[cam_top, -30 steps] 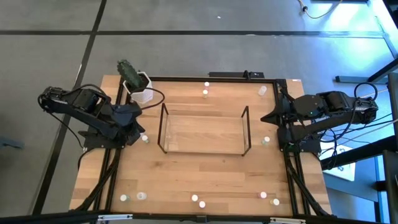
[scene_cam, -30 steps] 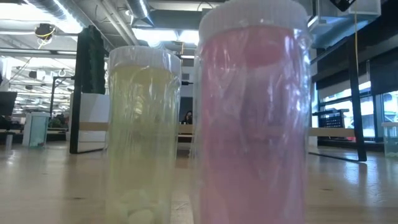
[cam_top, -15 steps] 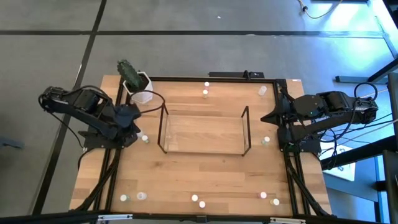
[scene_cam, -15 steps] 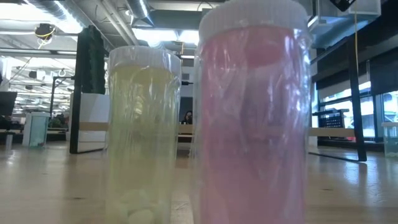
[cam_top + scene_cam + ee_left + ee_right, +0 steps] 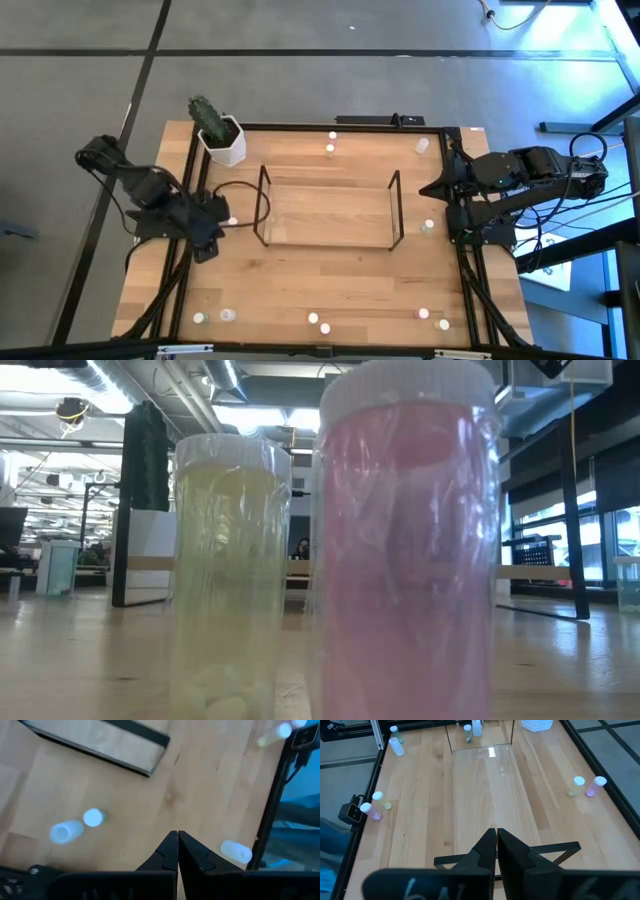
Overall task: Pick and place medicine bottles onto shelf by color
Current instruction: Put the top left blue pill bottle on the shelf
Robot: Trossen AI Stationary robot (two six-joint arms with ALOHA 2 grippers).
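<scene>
The clear shelf (image 5: 328, 212) with its dark wire frame stands at the table's middle. Small pale bottles stand scattered around it: by its left end (image 5: 232, 222), at the far edge (image 5: 331, 150), by its right end (image 5: 428, 227) and along the near edge (image 5: 313, 318). A yellowish bottle (image 5: 230, 580) and a pink bottle (image 5: 405, 540) fill the low view. My left gripper (image 5: 207, 248) (image 5: 177, 836) is shut and empty, left of the shelf, above bare wood near two bottles (image 5: 92, 816). My right gripper (image 5: 430, 188) (image 5: 496, 832) is shut and empty at the shelf's right end.
A white hexagonal pot with a green plant (image 5: 225, 140) stands at the far left corner. A dark frame rail (image 5: 190, 200) runs along the table's left side under my left arm, and another (image 5: 455, 200) along the right. Open wood lies between the shelf and the near-edge bottles.
My left arm has swung toward the table's near edge and its gripper has turned to point that way, staying shut. Its cable has come off the plant pot and now loops beside the shelf's left end. No bottle has moved.
</scene>
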